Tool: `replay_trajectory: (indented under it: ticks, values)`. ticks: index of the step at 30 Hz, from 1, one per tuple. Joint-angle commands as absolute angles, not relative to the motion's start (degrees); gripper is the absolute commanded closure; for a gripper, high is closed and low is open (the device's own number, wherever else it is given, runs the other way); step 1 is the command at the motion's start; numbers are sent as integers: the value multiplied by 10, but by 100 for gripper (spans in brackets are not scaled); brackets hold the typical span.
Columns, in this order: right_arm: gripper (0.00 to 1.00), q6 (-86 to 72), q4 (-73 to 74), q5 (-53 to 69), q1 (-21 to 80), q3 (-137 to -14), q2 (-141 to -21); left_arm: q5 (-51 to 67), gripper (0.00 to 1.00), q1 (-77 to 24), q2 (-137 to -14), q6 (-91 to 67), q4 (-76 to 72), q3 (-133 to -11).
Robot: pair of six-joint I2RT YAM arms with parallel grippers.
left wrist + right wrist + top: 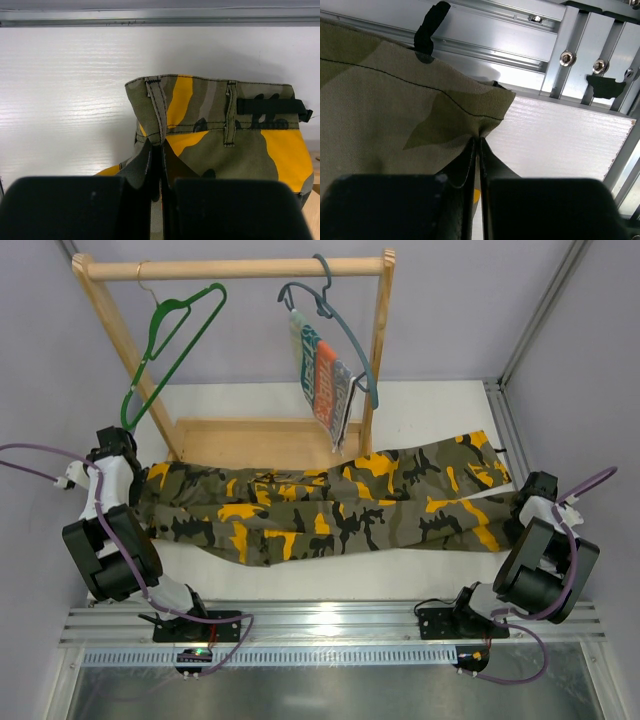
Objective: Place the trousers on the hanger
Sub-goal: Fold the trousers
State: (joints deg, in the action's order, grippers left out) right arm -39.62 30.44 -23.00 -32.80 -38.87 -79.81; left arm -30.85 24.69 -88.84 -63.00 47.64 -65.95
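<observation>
— So, where do your jaws stand?

— Both pairs are pressed together on cloth. Your left jaws pinch the waistband (pixel 200 90) of the trousers (pixel 330 505), right beside a belt loop. Your right jaws pinch a corner of the leg hem (pixel 490 102).

— And the trousers themselves?

— They lie stretched across the surface (pixel 430 405), just in front of the wooden rack (pixel 235 270), with one end in each grip. I'd say you hold both ends to pull the cloth straight and lay it flat on the surface.

— The hanger (pixel 160 325)?

— It hangs bare from the rack's top rail, towards the rack's left end. Nothing is on it yet, so the lift and the drape over its lower bar look to be ahead of you.
</observation>
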Motion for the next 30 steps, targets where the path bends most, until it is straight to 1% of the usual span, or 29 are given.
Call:
replay_trajectory:
  ticks: [1,5,6,11,13,20,23,25,26,27,28,29,30]
  values:
    - [96,-405,306,-279,-333,-380,-799,-317,100,242,-863,-637,471,-664]
    - [96,-387,329,-296,-333,-393,-781,-320,100,241,-862,-637,471,-664]
    - [96,-386,344,-320,-333,-402,-771,-323,100,240,-862,-637,472,-664]
    - [96,-402,461,-362,-335,-486,-753,-352,99,240,-867,-628,483,-678]
    - [96,-403,480,-367,-339,-510,-745,-357,100,240,-869,-622,488,-686]
    - [96,-382,490,-365,-375,-504,-703,-359,100,241,-873,-608,497,-691]
    - [96,-377,489,-353,-379,-494,-707,-350,99,239,-875,-598,500,-693]
    - [96,-364,485,-337,-381,-497,-713,-343,85,237,-872,-584,500,-694]
    - [96,-354,477,-329,-381,-499,-716,-341,75,236,-869,-578,501,-695]
    - [93,-344,474,-302,-381,-503,-721,-343,55,234,-867,-567,501,-698]
    - [86,-335,470,-287,-381,-510,-721,-346,48,229,-863,-563,502,-700]
    - [75,-312,460,-267,-381,-512,-719,-349,43,227,-860,-558,507,-702]
    - [72,-298,453,-218,-381,-512,-711,-349,36,225,-858,-551,506,-704]
